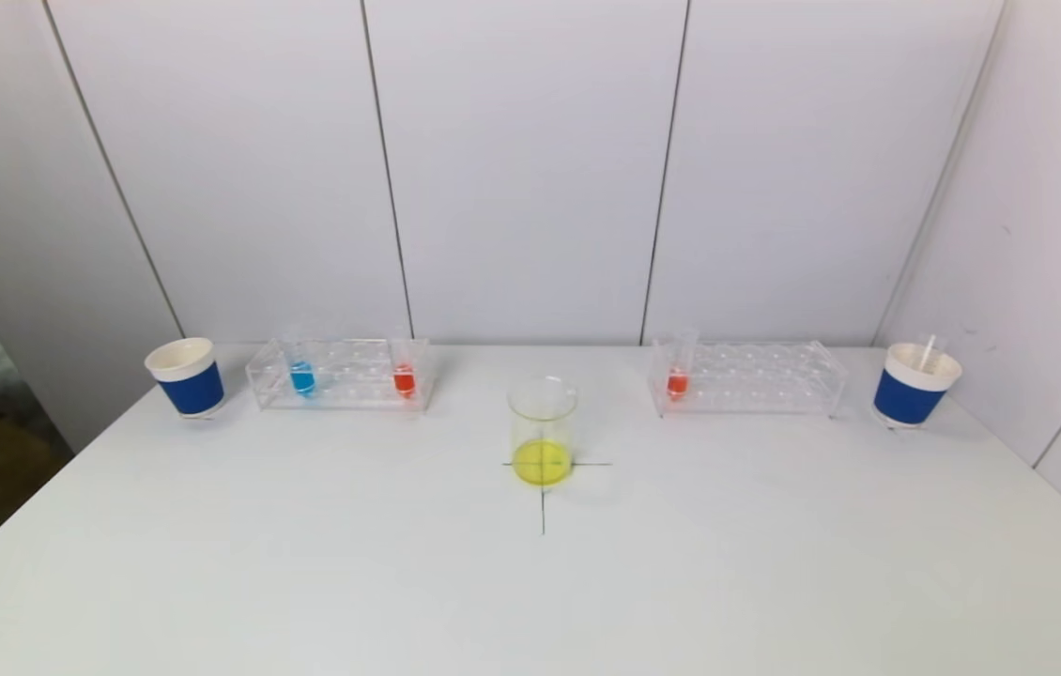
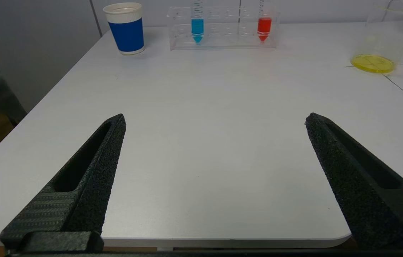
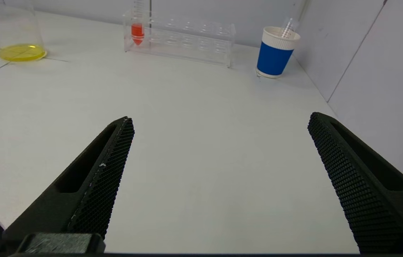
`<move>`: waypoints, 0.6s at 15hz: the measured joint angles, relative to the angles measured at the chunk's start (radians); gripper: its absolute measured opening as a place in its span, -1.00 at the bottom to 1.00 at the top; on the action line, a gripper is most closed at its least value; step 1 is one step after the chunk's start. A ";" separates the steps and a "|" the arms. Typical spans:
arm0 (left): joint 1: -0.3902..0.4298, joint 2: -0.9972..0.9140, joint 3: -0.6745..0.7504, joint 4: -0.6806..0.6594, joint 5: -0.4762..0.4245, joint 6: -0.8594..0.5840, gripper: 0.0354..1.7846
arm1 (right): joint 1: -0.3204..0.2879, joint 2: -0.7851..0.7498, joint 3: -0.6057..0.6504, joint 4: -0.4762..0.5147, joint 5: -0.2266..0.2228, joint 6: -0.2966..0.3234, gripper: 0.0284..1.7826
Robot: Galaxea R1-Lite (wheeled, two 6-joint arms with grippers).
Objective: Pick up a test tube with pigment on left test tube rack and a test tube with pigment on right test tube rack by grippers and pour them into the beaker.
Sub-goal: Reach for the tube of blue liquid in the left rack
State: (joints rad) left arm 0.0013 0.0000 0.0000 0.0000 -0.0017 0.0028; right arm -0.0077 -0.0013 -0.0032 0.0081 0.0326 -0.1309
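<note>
head view takes in most of the white table [image 1: 305, 563] but neither arm: a clear beaker [image 1: 542, 430], round and thin-walled, stands in the middle on a black cross mark [image 1: 544, 507] with a shallow layer of yellow liquid. left rack [image 1: 341, 374], a clear plastic block with rows of holes, holds a blue tube [image 1: 302, 376] and a red tube [image 1: 404, 376], both upright. right rack [image 1: 746, 377], same make, holds one orange-red tube [image 1: 677, 378] at its end nearest the beaker. a blue-banded paper cup [image 1: 187, 376] with a ribbed white rim sits outside the left rack; a second cup [image 1: 914, 383] outside the right rack holds a thin clear stick.

left wrist view adds what the head misses: the left gripper [image 2: 215, 119], two tapered black fingers [image 2: 91, 171] with a grainy surface, spread wide and empty over the table's near edge, well apart from the rack. it also shows the tubes' pointed tips and printed scale marks.

right wrist view shows the right gripper [image 3: 221, 121], fingers [image 3: 101, 178] faced in a fine mesh pattern, likewise spread and holding nothing, well above the near table.
</note>
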 joint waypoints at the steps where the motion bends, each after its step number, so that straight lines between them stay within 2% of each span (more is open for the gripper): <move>1: 0.000 0.000 0.000 0.000 0.000 0.000 0.98 | 0.000 0.000 0.000 0.001 0.006 0.026 0.99; 4: 0.000 0.000 0.000 0.000 0.000 0.000 0.98 | 0.000 0.000 0.002 -0.012 0.002 0.081 0.99; 9: 0.000 0.000 0.000 0.001 0.000 0.000 0.98 | 0.000 0.000 0.003 -0.013 0.000 0.084 0.99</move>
State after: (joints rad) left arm 0.0013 0.0000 0.0000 0.0009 -0.0013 0.0028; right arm -0.0077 -0.0013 0.0000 -0.0053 0.0330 -0.0470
